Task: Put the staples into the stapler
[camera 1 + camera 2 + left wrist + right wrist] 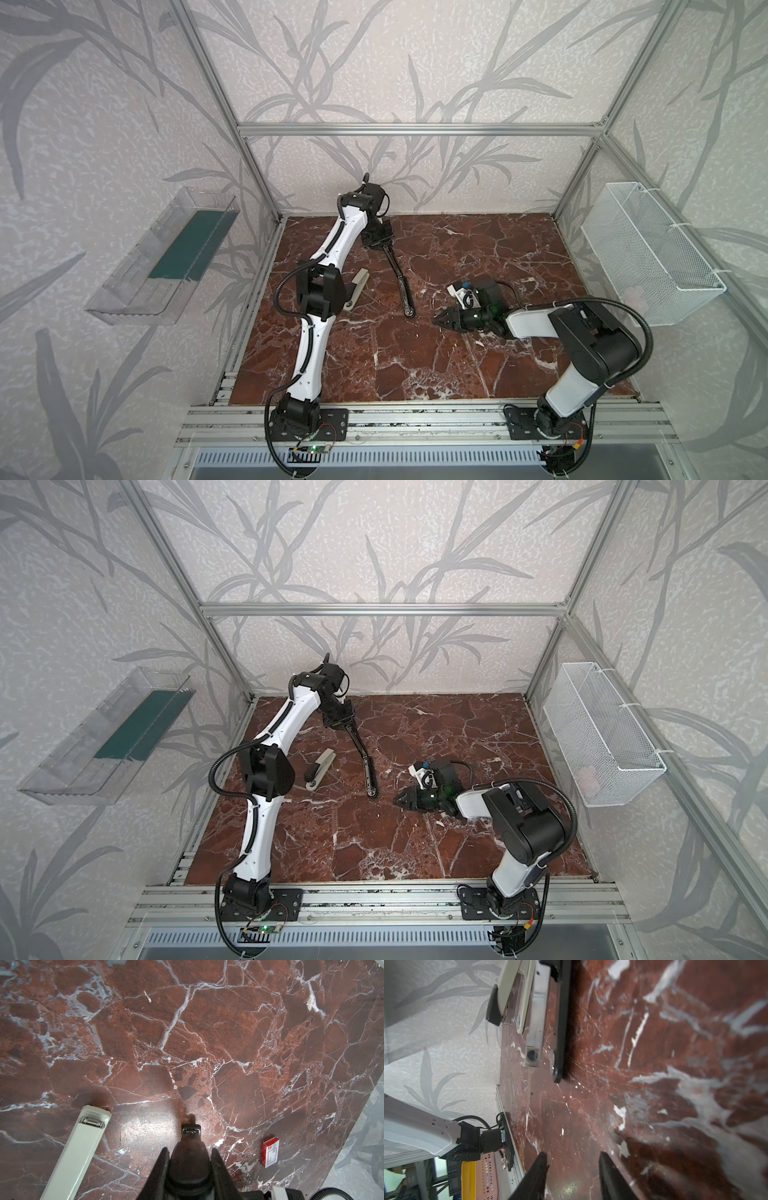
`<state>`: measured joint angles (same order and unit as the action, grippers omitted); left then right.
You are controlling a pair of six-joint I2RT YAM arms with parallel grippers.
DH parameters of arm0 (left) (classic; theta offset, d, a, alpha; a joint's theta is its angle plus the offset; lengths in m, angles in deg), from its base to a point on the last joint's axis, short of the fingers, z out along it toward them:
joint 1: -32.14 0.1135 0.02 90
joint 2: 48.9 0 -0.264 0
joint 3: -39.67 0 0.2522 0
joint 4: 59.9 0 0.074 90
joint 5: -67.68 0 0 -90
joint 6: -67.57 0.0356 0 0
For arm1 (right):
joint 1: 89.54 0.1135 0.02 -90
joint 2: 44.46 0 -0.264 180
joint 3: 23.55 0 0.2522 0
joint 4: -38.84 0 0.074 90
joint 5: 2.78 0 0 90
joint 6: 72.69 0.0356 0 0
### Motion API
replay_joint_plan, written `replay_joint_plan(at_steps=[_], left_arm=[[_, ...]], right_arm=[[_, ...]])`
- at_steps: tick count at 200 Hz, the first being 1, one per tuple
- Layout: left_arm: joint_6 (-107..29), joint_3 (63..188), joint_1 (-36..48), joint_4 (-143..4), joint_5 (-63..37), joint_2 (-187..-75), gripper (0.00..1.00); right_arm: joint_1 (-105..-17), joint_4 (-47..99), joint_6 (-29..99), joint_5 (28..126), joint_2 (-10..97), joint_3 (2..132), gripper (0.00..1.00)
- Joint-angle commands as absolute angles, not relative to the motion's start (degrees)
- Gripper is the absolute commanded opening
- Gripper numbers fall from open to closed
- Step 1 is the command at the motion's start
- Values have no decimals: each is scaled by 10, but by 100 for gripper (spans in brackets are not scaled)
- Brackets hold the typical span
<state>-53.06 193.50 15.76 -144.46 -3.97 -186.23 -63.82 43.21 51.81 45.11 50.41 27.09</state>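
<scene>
Left gripper (190, 1153) was clamped on one end of black stapler (402, 286); I judged it was steadying it for loading. Right gripper (572, 1154) sat low near stapler's free end, jaws apart, nothing between them. Staples: I saw no loose strip, only box (270, 1152) on table (457, 365) beside black stapler, on side away from white stapler (360, 279), which left arm half hid in a top view. Couldn't find box in either top view. Magazine too blurred to say whether loaded.

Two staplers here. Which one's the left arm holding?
The black stapler, swung open, clamped in the left gripper. The cream stapler lies free beside that arm.
</scene>
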Motion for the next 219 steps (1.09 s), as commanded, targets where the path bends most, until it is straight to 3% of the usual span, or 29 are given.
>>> replay_joint_plan(at_steps=[1, 71, 149, 219], left_arm=[[-535, 1956, 156, -1467, -28, -1869, 0], [-559, 1956, 147, -1470, -36, -1866, 0], [-598, 1958, 143, -1466, -52, -1865, 0], [-590, 1987, 159, -1473, -55, -1886, 0]], right_arm=[[-639, 313, 450, 509, 501, 355, 47], [-554, 182, 382, 649, 621, 585, 53], [-473, 81, 341, 823, 686, 662, 58], [-470, 93, 319, 837, 696, 630, 32]])
